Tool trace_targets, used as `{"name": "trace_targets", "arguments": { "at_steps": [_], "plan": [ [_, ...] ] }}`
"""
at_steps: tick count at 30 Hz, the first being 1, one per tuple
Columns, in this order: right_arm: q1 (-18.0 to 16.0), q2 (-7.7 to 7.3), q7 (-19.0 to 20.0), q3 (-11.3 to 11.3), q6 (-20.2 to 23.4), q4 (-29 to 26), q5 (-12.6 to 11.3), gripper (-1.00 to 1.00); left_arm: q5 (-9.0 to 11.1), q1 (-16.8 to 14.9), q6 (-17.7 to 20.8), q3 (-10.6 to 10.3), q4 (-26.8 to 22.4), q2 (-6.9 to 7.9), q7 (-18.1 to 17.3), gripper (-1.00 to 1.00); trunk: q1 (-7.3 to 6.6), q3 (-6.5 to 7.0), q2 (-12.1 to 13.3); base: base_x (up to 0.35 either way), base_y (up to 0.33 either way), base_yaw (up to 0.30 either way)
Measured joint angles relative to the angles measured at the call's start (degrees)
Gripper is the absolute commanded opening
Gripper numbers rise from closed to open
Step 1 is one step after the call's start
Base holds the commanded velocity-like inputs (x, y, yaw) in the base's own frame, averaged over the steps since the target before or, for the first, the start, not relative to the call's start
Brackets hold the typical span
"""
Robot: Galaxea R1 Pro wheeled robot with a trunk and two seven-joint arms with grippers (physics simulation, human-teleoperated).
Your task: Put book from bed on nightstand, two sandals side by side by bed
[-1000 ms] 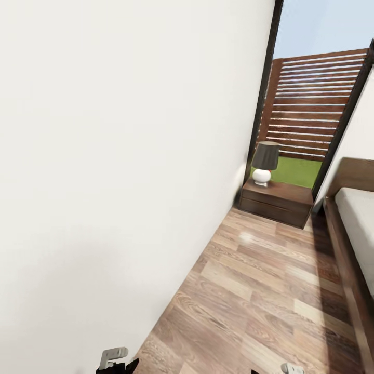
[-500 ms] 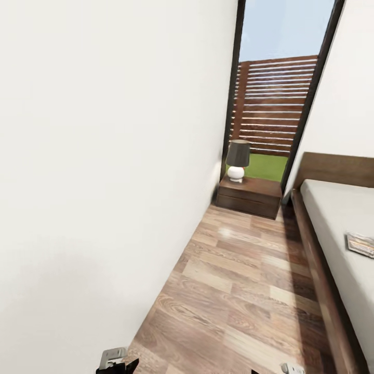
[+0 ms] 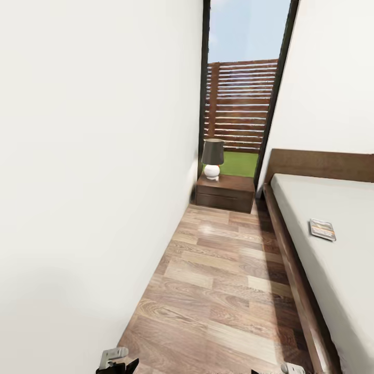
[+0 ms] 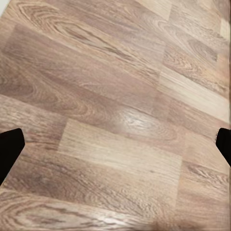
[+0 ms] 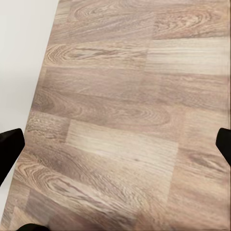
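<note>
The book (image 3: 322, 229), small with a pale picture on its cover, lies flat on the pale mattress of the bed (image 3: 311, 166), near the mattress's left side. A dark-brown nightstand (image 3: 225, 192) stands at the far end of the floor strip, left of the headboard, under the tall window. My left gripper (image 4: 117, 144) hangs open over bare planks, its dark fingertips (image 4: 9, 150) far apart. My right gripper (image 5: 117, 143) is open too, above the floor beside the white wall. The sandals are out of view.
A lamp (image 3: 212, 158) with a dark shade and white base stands on the nightstand. A white wall (image 3: 93, 182) runs close along the left. A wood-plank floor strip (image 3: 223, 280) leads between wall and bed frame (image 3: 291, 270). The window (image 3: 241, 98) shows a slatted fence and grass.
The head camera has swung right, so the whole picture shifted: nightstand and window slid left, and the bed with the book came into view. The grippers have not visibly changed.
</note>
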Motion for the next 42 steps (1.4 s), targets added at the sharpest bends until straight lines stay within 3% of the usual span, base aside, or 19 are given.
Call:
{"name": "trace_targets", "arguments": {
  "at_steps": [19,42],
  "plan": [
    [0.00,0.00,0.04,0.07,-0.01,-0.08,-0.03,1.00,0.00,0.00,0.00,0.00,0.00,0.00,0.00,1.00,0.00,0.00,0.00,0.081,0.000,-0.295],
    [-0.01,0.00,0.05,0.05,0.00,-0.08,-0.08,1.00,0.00,0.00,-0.03,0.00,0.00,0.00,0.00,1.00,0.00,0.00,0.00,0.001,0.000,-0.154]
  ]
}}
